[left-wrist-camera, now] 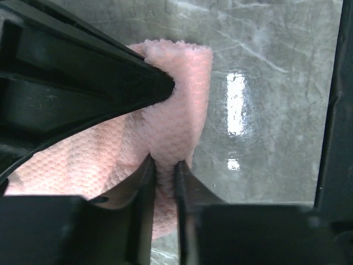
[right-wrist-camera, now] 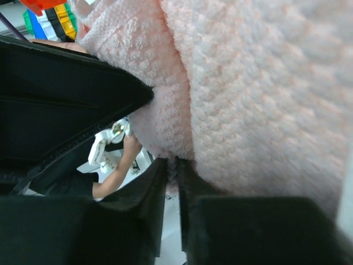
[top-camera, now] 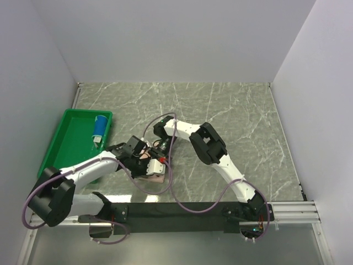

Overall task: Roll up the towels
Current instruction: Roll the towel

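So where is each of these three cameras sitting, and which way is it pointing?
Top: above and behind the robot, looking down on the table; left arm and right arm show whole.
Left wrist: on the left arm, looking along the left hand, which pinches the pink towel.
Right wrist: on the right arm, looking along the right hand, pinching the same towel.
Shared: both wrist views show that towel close up.

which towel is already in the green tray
The teal-blue cloth towel, lying rolled in the green plastic tray; the pale pink cloth towel is outside it.
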Robot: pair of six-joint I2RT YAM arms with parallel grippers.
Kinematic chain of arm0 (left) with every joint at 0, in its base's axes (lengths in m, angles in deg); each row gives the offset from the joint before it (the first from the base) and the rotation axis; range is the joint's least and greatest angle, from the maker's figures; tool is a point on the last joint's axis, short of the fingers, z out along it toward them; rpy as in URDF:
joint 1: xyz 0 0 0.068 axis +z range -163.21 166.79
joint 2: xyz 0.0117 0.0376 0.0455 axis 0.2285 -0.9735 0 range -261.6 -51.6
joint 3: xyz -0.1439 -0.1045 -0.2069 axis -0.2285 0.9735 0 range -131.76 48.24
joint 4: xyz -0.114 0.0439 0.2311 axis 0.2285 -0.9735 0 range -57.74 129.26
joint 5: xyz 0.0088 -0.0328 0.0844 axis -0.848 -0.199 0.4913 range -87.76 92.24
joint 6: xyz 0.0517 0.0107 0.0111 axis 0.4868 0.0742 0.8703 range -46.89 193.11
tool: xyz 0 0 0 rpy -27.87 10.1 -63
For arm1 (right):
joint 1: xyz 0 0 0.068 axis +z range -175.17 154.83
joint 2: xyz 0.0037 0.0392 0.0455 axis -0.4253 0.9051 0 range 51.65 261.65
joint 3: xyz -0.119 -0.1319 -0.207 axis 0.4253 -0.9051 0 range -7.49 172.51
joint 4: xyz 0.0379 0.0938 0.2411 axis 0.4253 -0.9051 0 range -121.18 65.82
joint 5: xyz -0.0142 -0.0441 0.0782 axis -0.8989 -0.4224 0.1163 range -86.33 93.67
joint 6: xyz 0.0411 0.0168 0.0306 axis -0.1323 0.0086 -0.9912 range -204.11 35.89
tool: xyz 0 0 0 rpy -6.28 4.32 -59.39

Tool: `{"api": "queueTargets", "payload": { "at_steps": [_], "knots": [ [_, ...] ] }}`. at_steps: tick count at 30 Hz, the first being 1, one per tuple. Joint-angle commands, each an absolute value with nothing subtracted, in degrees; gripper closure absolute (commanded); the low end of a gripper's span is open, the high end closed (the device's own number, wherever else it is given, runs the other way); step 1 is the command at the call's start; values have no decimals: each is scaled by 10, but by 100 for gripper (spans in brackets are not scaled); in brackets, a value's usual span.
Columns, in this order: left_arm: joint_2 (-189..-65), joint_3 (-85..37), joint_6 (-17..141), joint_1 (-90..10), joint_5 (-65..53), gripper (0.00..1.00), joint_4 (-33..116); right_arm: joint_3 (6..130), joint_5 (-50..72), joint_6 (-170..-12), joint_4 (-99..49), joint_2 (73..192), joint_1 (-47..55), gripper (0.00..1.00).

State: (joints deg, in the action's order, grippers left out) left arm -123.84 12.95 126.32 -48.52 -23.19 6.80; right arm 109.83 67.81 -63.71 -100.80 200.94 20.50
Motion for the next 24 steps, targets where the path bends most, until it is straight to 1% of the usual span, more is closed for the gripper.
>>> {"api": "queueTargets", "payload": {
  "at_steps": [1,2,3,4,5,6,7,9,10,12,13,15,16,17,19,20,22,24],
  "knots": [
    [-1291,128,1251,-489,-221,86,9,1077,578,-600,-943,1998,188,78],
    [-1299,114,1256,-489,-227,90,-19,1063,576,-600,-940,1973,181,76],
    [-1311,109,1257,-489,-241,97,-33,1055,573,-603,-932,1957,174,69],
    [-1317,104,1258,-489,-247,98,-44,1046,565,-607,-909,1920,155,66],
    [-1322,96,1262,-489,-253,99,-68,1027,548,-621,-894,1900,146,60],
    [-1331,91,1262,-489,-260,99,-77,1016,536,-630,-877,1879,133,57],
    [-1339,86,1263,-487,-273,99,-86,993,526,-648,-842,1835,112,50],
    [-1361,72,1267,-485,-286,99,-115,966,489,-663,-801,1788,90,47],
    [-1370,67,1268,-477,-298,99,-124,954,475,-665,-772,1747,82,40],
    [-1399,48,1271,-466,-311,99,-143,921,431,-672,-751,1709,56,40],
    [-1413,40,1271,-453,-323,99,-150,910,419,-671,-731,1670,47,40],
    [-1468,-3,1269,-436,-341,99,-182,854,390,-674,-699,1622,23,40],
    [-1490,-20,1269,-419,-348,99,-193,814,383,-674,-672,1573,16,40],
    [-1536,-59,1266,-411,-358,99,-207,795,376,-672,-660,1549,4,41],
    [-1579,-123,1262,-390,-362,99,-235,735,350,-668,-633,1482,-4,41],
    [-1619,-142,1260,-384,-364,99,-243,714,341,-664,-624,1461,-8,42],
    [-1655,-199,1261,-369,-371,99,-267,644,302,-644,-602,1398,-11,42],
    [-1702,-232,1265,-362,-379,99,-281,600,279,-634,-591,1360,-12,42]
  ]
}}
